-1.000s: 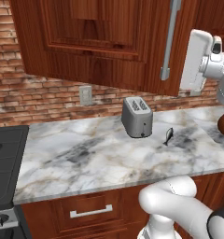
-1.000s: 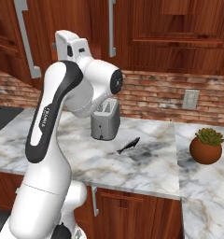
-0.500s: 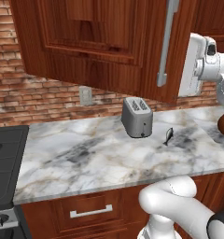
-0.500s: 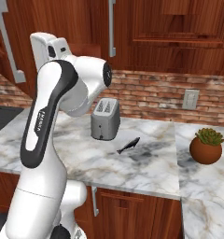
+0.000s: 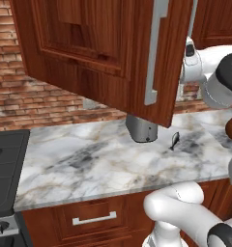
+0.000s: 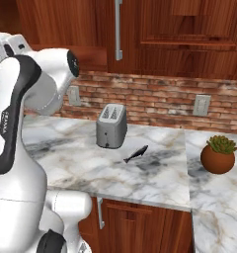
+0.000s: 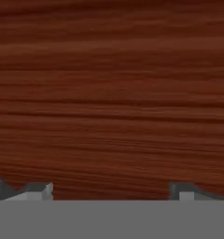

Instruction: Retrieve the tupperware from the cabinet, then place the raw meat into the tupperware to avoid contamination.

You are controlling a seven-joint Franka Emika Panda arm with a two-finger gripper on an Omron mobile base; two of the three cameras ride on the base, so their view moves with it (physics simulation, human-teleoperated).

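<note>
With its jaws spread wide and nothing between them, the gripper (image 7: pixel 109 189) faces flat reddish-brown wood grain at close range. Out from there, the cabinet (image 5: pixel 103 53) door hangs swung open over the counter, its long silver handle (image 5: pixel 153 53) upright — the white arm (image 5: pixel 210 72) sits behind its edge. Below, on the grey-veined marble counter (image 6: pixel 155 173), the raw meat (image 6: pixel 136 153) lies just beside the grey toaster (image 6: pixel 111 126); a potted plant (image 6: pixel 218 154) stands well apart. Brick wall (image 6: pixel 160 101) behind — stove (image 5: pixel 4 169) at the counter's end.
</note>
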